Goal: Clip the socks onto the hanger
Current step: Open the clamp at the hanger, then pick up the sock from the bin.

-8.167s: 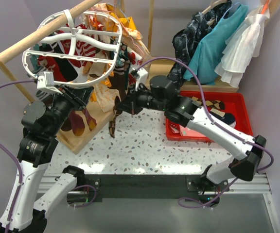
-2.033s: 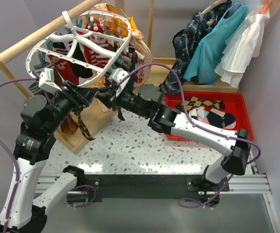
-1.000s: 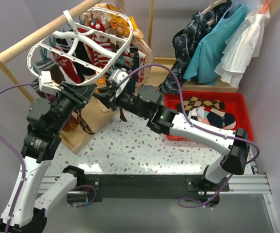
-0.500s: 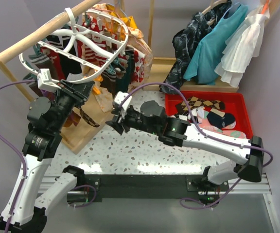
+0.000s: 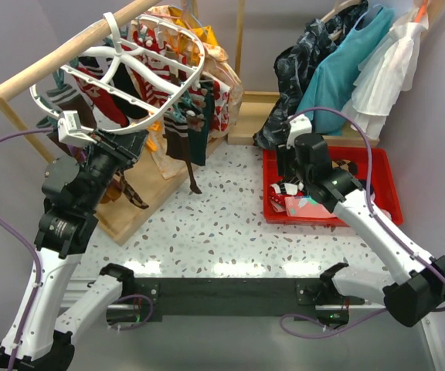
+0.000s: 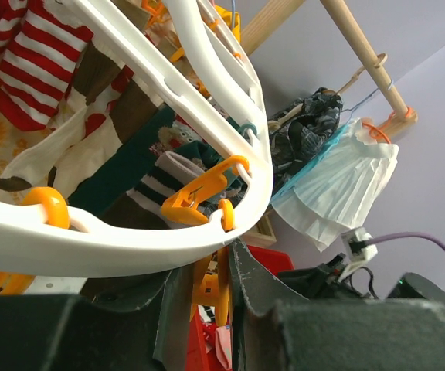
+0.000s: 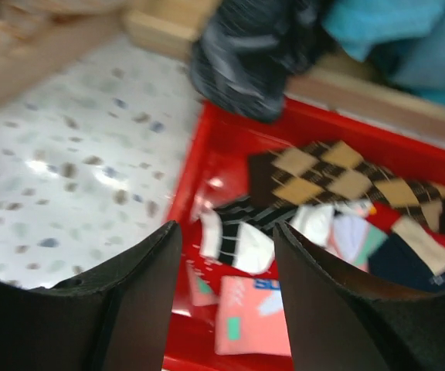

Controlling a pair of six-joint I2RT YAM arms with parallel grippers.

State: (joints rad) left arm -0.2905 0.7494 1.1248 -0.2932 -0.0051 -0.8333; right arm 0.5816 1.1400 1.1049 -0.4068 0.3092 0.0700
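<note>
I've swung the right pincer (image 7: 226, 232) off the hanger (image 6: 130, 251); it's wide and empty over the argyle sock (image 7: 346, 182) in the far-right red tray (image 5: 390, 182), ready for another. The left pincer (image 6: 207, 259) stays clamped on the hanger.

Bright, even light shows the hanger (image 6: 203, 89) crisp, but everything beyond the right gripper (image 7: 225, 232) smears in motion blur.

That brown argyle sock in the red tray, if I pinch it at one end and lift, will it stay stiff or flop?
Probably floppy: the argyle sock lies flat and limp in the red tray, like soft knit. Likely light, being thin cloth. It seems to touch the striped sock, so lifting may drag that one along.
</note>
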